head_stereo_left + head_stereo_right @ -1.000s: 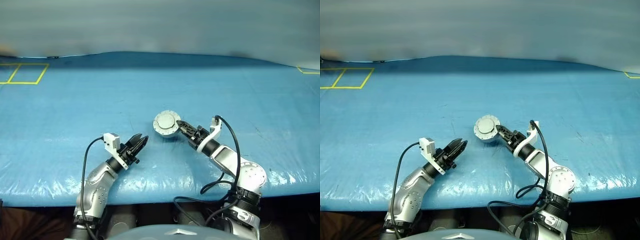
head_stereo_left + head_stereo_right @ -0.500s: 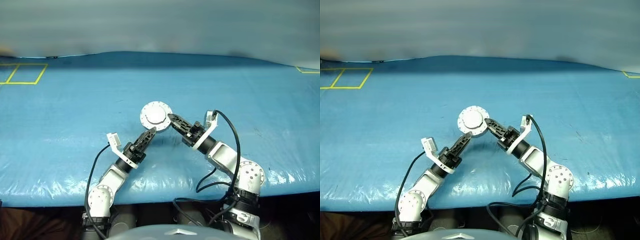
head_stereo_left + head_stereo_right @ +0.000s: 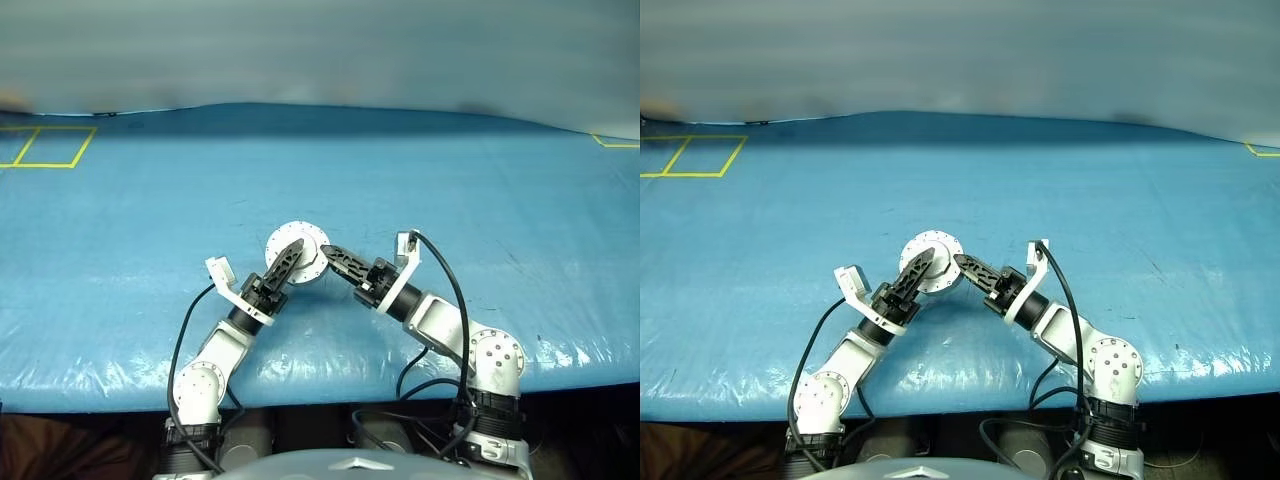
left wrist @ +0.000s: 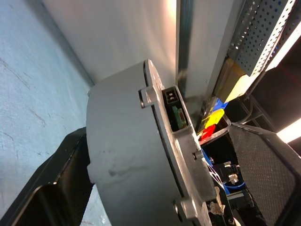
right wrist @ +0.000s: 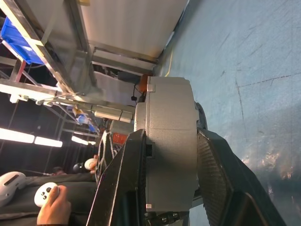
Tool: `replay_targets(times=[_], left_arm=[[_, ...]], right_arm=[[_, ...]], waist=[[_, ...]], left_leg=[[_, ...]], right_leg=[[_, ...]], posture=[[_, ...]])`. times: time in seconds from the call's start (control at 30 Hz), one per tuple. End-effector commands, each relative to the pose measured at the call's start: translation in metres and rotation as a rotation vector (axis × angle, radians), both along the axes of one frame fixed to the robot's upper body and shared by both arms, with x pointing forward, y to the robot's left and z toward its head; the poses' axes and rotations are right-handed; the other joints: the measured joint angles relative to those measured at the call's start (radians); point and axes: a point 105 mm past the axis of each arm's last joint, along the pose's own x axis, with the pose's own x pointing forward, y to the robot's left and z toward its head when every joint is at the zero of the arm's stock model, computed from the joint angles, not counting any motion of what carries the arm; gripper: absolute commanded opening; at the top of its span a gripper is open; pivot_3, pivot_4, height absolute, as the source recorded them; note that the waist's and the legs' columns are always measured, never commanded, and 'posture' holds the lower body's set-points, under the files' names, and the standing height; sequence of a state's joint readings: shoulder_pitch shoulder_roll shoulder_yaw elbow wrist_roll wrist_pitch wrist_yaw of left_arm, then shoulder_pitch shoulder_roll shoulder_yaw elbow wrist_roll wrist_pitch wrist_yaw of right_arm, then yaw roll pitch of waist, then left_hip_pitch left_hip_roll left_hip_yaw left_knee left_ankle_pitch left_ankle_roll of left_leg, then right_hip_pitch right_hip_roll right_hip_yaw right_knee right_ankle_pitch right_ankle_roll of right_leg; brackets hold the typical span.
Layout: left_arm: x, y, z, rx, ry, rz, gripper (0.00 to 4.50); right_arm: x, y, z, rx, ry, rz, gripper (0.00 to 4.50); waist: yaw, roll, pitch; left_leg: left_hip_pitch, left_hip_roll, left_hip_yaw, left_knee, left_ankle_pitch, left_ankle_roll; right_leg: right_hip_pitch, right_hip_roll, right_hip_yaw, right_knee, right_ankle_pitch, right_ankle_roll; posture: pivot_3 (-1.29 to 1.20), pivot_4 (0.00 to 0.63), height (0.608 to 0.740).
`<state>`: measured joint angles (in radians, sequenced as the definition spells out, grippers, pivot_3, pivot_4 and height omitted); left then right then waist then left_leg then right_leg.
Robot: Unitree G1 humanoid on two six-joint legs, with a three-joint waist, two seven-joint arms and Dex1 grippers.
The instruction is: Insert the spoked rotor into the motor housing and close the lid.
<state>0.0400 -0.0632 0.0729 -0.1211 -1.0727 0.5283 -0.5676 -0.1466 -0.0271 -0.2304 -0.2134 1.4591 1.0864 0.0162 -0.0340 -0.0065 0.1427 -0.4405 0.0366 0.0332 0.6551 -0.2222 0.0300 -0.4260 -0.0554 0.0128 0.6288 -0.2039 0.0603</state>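
1. Since a second ago both arms have swung inward and the motor housing [image 3: 297, 252] has come leftward, from right of centre to mid-frame, lifted off the blue table cover [image 3: 120, 230].
2. The right gripper [image 3: 327, 252] is clamped across the housing's thickness, one finger on each face.
3. The left gripper [image 3: 292, 250] has its fingers spread, straddling the housing from the lower left.
4. A person's hand [image 5: 52, 207] holds a white controller in the right wrist view's lower left corner.

Housing [image 3: 298, 252] — silver-grey; cover [image 3: 120, 260] — blue
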Motion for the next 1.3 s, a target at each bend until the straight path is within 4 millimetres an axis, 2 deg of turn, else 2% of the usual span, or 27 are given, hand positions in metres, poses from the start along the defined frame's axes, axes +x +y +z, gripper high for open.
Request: replay_targets(times=[0.03,0.1,0.27,0.4,0.53,0.67,0.8,1.0,1.1,1.2,1.3], left_arm=[[-0.002,-0.011,0.012,-0.053,-0.045,-0.015,3.29],[-0.001,-0.011,0.01,-0.062,-0.031,-0.017,2.81],[0.002,-0.013,0.002,-0.033,0.019,-0.015,2.78],[0.004,-0.011,-0.002,-0.008,0.034,0.02,2.78],[0.013,-0.003,-0.006,0.003,0.06,0.096,2.78],[0.029,0.007,-0.008,0.026,0.089,0.219,2.78],[0.055,0.043,-0.004,0.031,0.128,0.5,2.78],[0.082,0.093,-0.009,0.098,0.232,0.811,2.78],[0.092,0.095,-0.011,0.178,0.257,0.841,2.78],[0.097,0.095,-0.01,0.252,0.252,0.865,3.45],[0.092,0.093,0.008,0.406,0.145,0.901,4.38]], right_arm=[[-0.004,0.004,0.02,0.042,-0.085,0.017,1.16],[-0.004,0.005,0.02,0.039,-0.087,0.018,1.16],[-0.001,0.004,0.017,-0.035,-0.114,-0.012,1.16],[0.002,0.003,0.011,-0.074,-0.117,-0.032,2.47],[0.012,-0.005,0.011,-0.103,-0.127,-0.127,3.78],[0.026,-0.019,0.006,-0.174,-0.133,-0.246,3.78],[0.035,-0.033,0.0,-0.244,-0.133,-0.335,3.78],[0.034,-0.036,-0.001,-0.259,-0.144,-0.348,3.78],[0.033,-0.034,-0.005,-0.283,-0.147,-0.342,3.78],[0.033,-0.032,-0.007,-0.3,-0.152,-0.338,3.82],[0.033,-0.034,-0.006,-0.297,-0.153,-0.342,3.82]], waist=[[0.0,0.0,0.0],[0.0,0.0,0.0],[0.0,0.0,0.0],[0.003,0.0,0.0],[0.003,0.0,0.0],[0.008,0.0,0.0],[0.011,-0.001,0.0],[0.026,-0.002,0.0],[0.03,-0.003,0.0],[0.028,-0.003,0.0],[0.026,-0.003,0.0]], left_leg=[[0.0,0.0,0.0,0.0,0.0,0.0],[0.0,0.0,0.0,0.0,0.0,0.0],[0.0,0.0,0.0,0.001,0.0,0.0],[0.0,0.0,0.0,0.001,0.0,0.0],[0.0,0.0,0.0,0.002,0.0,0.0],[0.0,0.0,0.0,0.003,0.0,0.0],[-0.001,0.001,0.0,0.005,0.0,0.0],[-0.004,0.0,0.001,0.007,0.0,0.0],[-0.005,-0.002,0.001,0.008,-0.001,0.002],[-0.005,-0.003,0.001,0.008,-0.001,0.003],[-0.005,-0.003,0.001,0.008,-0.001,0.003]], right_leg=[[0.0,0.0,0.0,0.0,0.0,0.0],[0.0,0.0,0.0,0.0,0.0,0.0],[0.0,0.0,0.0,0.0,0.0,0.0],[0.0,0.0,0.0,0.0,0.0,0.0],[0.0,0.001,0.0,0.001,0.0,0.0],[0.001,0.001,0.0,0.001,0.0,0.001],[0.001,0.001,0.0,0.001,0.001,0.001],[0.001,0.002,-0.001,0.0,0.003,0.003],[0.002,0.002,0.0,-0.002,0.005,0.006],[0.002,0.001,0.001,-0.003,0.007,0.01],[0.002,0.001,0.0,-0.003,0.007,0.01]], posture=[[0.0,0.15,0.74],[0.0,0.15,0.74],[0.0,0.15,0.74],[0.0,0.15,0.74],[0.0,0.15,0.74],[0.0,0.15,0.74],[0.0,0.15,0.74],[0.0,0.15,0.74],[0.0,0.15,0.74],[0.0,0.15,0.74],[0.0,0.15,0.74]])
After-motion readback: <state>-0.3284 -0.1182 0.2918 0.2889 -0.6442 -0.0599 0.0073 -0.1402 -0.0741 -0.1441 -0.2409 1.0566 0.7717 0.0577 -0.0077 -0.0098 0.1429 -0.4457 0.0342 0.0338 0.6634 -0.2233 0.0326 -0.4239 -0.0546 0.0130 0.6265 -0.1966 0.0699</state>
